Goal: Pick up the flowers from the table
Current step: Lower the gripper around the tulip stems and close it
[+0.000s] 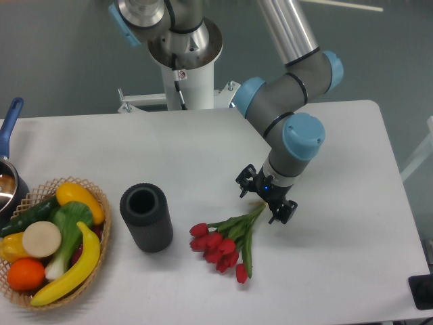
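The flowers [223, 244], a bunch of red tulips with green stems, lie flat on the white table [338, 271] right of centre, blooms pointing lower left and stem ends upper right. My gripper [264, 203] hangs directly over the stem ends, open, with one finger on each side of the stems. The stem tips are partly hidden under the gripper. I cannot tell whether the fingers touch the stems.
A dark cylindrical vase [146, 217] stands left of the flowers. A wicker basket [101, 237] of fruit and vegetables sits at the left edge, with a pot [8, 177] with a blue handle behind it. The arm's base pedestal [184, 61] stands at the table's back.
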`<control>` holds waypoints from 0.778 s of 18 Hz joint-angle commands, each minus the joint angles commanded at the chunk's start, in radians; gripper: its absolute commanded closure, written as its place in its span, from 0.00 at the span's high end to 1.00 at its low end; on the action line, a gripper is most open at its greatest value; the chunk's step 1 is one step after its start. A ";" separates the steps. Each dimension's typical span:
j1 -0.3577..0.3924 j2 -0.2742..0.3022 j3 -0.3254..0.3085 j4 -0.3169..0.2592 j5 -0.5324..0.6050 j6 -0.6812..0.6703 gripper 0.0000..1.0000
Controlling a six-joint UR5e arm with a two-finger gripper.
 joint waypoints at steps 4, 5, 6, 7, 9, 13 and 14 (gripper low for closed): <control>-0.014 -0.017 -0.002 0.009 0.003 0.000 0.99; -0.014 -0.018 -0.002 0.014 0.018 -0.002 0.99; -0.020 -0.021 0.000 0.015 0.043 -0.003 0.99; -0.028 -0.025 0.000 0.021 0.054 -0.003 0.99; -0.029 -0.035 -0.003 0.044 0.055 -0.003 0.99; -0.031 -0.035 -0.006 0.051 0.052 -0.031 0.93; -0.035 -0.037 -0.006 0.054 0.052 -0.043 0.89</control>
